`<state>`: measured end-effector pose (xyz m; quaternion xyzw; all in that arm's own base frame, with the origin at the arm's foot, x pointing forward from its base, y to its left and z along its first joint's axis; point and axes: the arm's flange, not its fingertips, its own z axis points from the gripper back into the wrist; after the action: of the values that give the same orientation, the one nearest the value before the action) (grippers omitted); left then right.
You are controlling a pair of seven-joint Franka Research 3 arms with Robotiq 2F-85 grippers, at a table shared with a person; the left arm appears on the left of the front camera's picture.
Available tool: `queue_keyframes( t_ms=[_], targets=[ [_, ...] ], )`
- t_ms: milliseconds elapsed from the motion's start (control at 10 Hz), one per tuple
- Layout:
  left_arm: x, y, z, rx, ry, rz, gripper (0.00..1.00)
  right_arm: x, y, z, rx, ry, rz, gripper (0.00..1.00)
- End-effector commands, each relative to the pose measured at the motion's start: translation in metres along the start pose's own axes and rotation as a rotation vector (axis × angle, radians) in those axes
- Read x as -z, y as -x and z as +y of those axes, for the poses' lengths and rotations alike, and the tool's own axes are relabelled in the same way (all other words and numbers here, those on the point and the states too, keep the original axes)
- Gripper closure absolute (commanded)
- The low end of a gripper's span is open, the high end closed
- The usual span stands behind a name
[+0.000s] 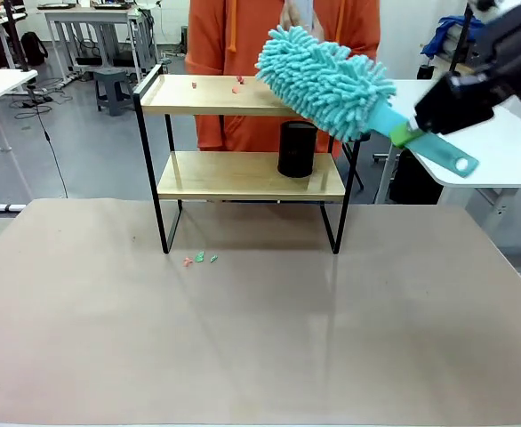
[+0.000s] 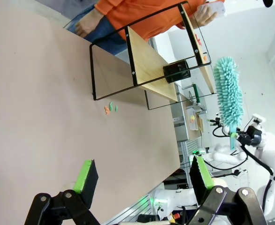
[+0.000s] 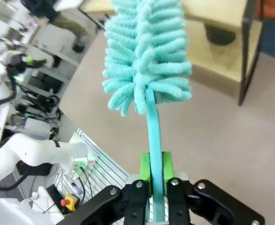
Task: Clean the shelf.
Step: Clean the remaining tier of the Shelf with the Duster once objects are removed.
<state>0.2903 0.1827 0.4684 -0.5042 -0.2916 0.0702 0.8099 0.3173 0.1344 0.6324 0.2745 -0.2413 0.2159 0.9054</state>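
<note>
— Locate the shelf [image 1: 216, 95].
— Standing upright on the far part of the tabletop [image 1: 260, 338], long axis side to side across the front view. Pink scraps [image 1: 237, 86] noted on its upper board, a black cup [image 1: 297, 149] on its lower board toward the right end, and more scraps just in front of its left front leg. Person in orange [image 1: 234, 36] directly behind it.

— Report the right end effector [image 1: 409, 133].
— Pressed together on the stem of the teal duster [image 1: 327, 80], green pads pinching it. Held off the shelf's right end, above the upper board. Duster head slanted up and left over that board's right end.

— And the left end effector [image 2: 143, 174]?
— Spread wide, gripping nothing, well apart from the shelf on its near side.

— Name the relation governing the coming move.
— Scraps to the left of the duster head, along the shelf's long axis. Judged to call for a right-to-left sweep. Right end effector clearly nearer.

— Compare views.
— Front view: board scraps and duster slant, but contact with the wood not determinable. Left wrist view: duster head seemingly clear of the upper board. Right wrist view: the pinch itself.
</note>
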Motion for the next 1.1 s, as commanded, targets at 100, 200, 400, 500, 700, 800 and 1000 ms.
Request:
queue_keyframes(
  t_ms=[100, 200, 400, 500, 700, 800, 1000],
  targets=[
    [0.001, 0.001, -0.001, 0.019, 0.017, -0.011, 0.0, 0.014, -0.074, 0.005, 0.066, 0.107, 0.083, 0.88],
    [0.001, 0.001, -0.001, 0.019, 0.017, -0.011, 0.0, 0.023, -0.09, 0.006, 0.08, 0.135, 0.086, 0.88],
    [0.001, 0.001, -0.001, 0.019, 0.017, -0.011, 0.0, 0.04, -0.123, 0.008, 0.08, 0.191, -0.015, 0.88],
    [0.001, 0.001, -0.001, 0.019, 0.017, -0.011, 0.0, 0.049, -0.134, 0.006, 0.086, 0.203, -0.019, 0.88],
    [0.001, 0.001, -0.001, 0.019, 0.017, -0.011, 0.0, 0.069, -0.15, -0.001, 0.088, 0.19, -0.001, 0.88],
    [0.001, 0.001, -0.001, 0.019, 0.017, -0.011, 0.0, 0.076, -0.153, -0.002, 0.088, 0.185, 0.02, 0.88],
    [0.001, 0.001, -0.001, 0.019, 0.017, -0.011, 0.0, 0.087, -0.156, 0.003, 0.062, 0.178, 0.056, 0.88]
  ],
)
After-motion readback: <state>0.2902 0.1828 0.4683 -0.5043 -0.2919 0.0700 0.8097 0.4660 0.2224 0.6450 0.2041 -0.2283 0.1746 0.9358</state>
